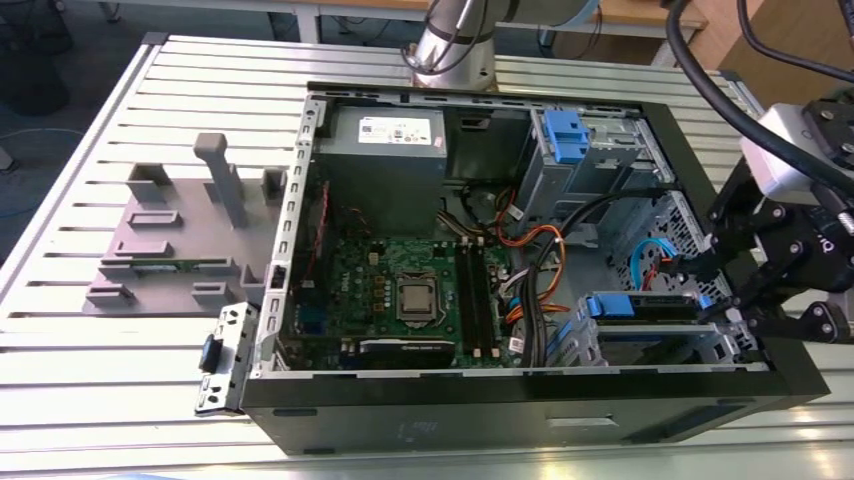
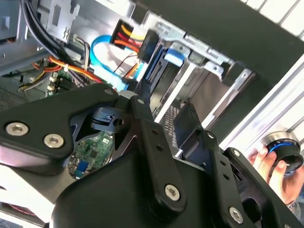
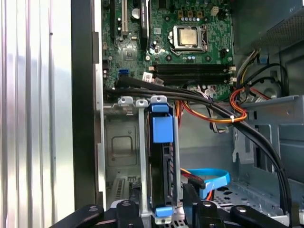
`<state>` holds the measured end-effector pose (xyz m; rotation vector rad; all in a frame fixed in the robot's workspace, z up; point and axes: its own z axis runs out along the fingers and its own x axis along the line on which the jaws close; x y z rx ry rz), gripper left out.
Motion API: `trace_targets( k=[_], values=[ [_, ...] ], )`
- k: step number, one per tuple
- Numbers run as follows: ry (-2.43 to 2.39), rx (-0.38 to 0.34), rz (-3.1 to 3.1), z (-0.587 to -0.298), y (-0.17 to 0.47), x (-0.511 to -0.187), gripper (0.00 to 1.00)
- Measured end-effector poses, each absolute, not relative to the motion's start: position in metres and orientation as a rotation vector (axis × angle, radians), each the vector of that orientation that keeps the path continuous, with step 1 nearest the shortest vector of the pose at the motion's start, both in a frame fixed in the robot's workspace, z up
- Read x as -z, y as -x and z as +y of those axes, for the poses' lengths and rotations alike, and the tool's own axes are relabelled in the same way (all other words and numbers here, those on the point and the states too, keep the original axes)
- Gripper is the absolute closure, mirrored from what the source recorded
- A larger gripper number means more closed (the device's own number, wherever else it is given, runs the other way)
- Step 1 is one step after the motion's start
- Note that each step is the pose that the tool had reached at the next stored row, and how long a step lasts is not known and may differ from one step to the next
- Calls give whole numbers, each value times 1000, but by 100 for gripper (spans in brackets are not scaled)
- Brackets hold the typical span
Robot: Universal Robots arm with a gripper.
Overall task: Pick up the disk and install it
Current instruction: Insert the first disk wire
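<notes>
Far left in the exterior view: grey plastic stand (image 1: 174, 235) w/ upright posts, on slatted metal table (image 1: 80, 330). Just beside it, at the case's near corner: small metal bracket (image 1: 222, 370) w/ a black tab, lying on the table.

Centre: open PC case (image 1: 534, 420), on its side, interior facing up. Inside, at the far end: grey power-supply box (image 1: 387, 160) w/ white sticker. Nearer: green motherboard (image 1: 400, 290) w/ CPU socket, RAM slots beside it. Further right: bundle of black, orange & yellow cables (image 1: 534, 290) across the middle.

Right of cables: the disk (image 1: 647, 305), blue bracket round it, seated in the drive bay at the case's near corner on the exterior view's right. Seen edge-on in the first wrist view (image 3: 163, 156), upright between the bay's metal rails, blue tabs at both ends, blue data cable (image 3: 213, 178) just beside.

Far right: gripper (image 1: 707, 268) over the case's edge, reaching in near the disk. Grip state: part open. Contact w/ disk: can't tell.

In the second wrist view: person's hand (image 2: 270, 164) on a round black knob (image 2: 285, 151) w/ blue ring, outside the case.
</notes>
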<state>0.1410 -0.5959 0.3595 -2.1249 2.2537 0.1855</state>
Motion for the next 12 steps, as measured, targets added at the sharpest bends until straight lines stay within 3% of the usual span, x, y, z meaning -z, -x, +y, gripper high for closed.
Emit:
trace_targets(
  k=[12],
  values=[
    [2125, -186, 2254, -596, -151, -359, 53]
  ],
)
